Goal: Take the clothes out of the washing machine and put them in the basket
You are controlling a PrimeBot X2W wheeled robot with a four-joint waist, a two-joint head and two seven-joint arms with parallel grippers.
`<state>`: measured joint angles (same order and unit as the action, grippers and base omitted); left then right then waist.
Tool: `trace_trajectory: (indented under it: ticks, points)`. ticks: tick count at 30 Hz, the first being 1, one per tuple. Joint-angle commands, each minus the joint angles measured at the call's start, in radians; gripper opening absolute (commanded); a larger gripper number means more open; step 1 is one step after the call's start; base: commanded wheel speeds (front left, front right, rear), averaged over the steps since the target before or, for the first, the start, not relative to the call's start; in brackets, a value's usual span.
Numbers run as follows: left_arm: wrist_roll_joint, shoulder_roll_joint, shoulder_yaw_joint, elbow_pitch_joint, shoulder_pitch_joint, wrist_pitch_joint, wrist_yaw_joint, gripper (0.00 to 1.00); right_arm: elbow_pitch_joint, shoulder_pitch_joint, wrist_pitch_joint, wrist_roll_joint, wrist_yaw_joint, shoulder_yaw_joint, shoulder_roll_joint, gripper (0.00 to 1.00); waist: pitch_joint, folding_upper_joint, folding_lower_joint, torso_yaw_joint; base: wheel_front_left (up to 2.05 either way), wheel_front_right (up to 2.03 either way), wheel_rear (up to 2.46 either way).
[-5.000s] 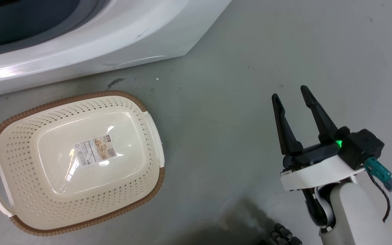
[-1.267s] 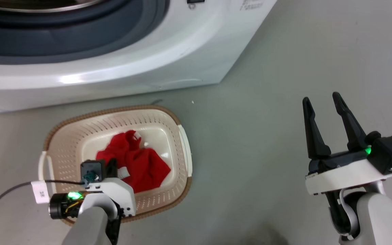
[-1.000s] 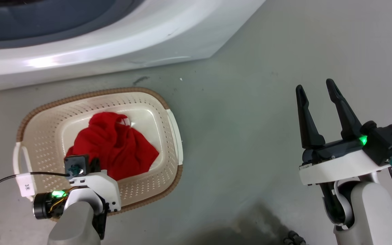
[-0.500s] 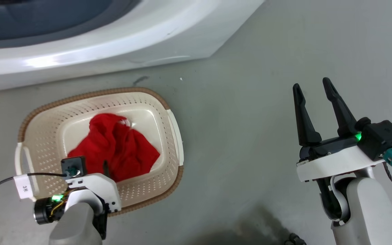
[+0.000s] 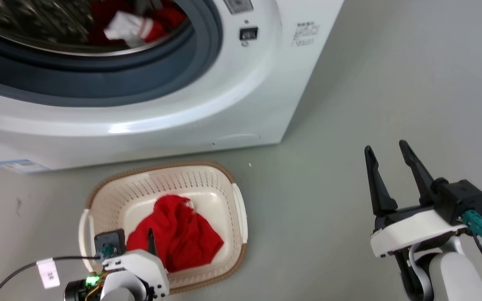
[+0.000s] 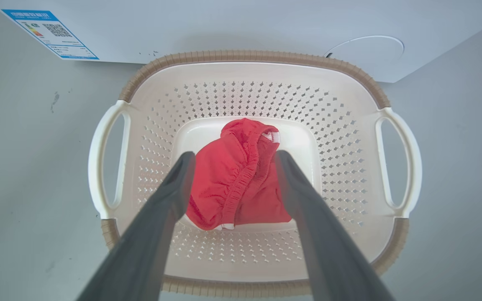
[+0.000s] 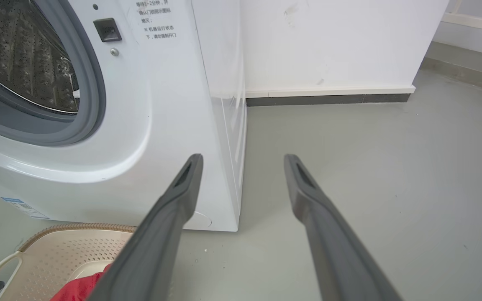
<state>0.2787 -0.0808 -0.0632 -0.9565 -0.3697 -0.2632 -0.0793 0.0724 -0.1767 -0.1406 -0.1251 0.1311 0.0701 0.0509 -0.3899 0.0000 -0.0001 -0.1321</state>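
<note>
Hovering above the basket [image 6: 257, 56], our left gripper [image 6: 233, 156] hangs spread and empty over a crumpled red garment [image 6: 234, 188] lying on the basket's bottom. More red-and-white clothes [image 5: 140, 21] lie inside the washing machine [image 5: 224, 104]. Our right gripper [image 5: 385, 146], likewise spread and empty, stands over the grey floor [image 5: 349, 104].

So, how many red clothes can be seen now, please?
2: one red garment lies in the basket; one red-and-white bundle sits inside the washing machine. More may be hidden there.

Grey floor [image 5: 349, 104] runs to a white wall [image 7: 329, 42] at the far side, dark skirting [image 7: 329, 99] along its foot; a white speck [image 5: 249, 165] lies nearer.
</note>
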Motion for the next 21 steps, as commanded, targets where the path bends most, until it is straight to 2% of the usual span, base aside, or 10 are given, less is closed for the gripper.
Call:
trace_trajectory:
  ticks: [1,12,21]
  points:
    - [-0.005,0.003,0.006,0.017,0.034,-0.002,0.000,1.00,-0.007,0.022,0.007,0.009,-0.001,-0.003,-0.002,1.00,0.090,0.0000,0.0001,0.045,0.00,0.00,0.00]
    - [-0.066,0.027,0.046,0.284,0.140,-0.002,-0.001,1.00,-0.058,0.104,0.058,0.027,-0.001,-0.027,-0.001,1.00,0.208,0.0000,0.0001,0.091,0.00,0.00,0.00]
    - [-0.130,0.029,0.037,0.433,0.039,-0.002,0.019,1.00,-0.089,0.120,0.078,0.041,-0.001,-0.039,-0.002,1.00,0.219,0.0000,0.0001,0.096,0.00,0.00,0.00]
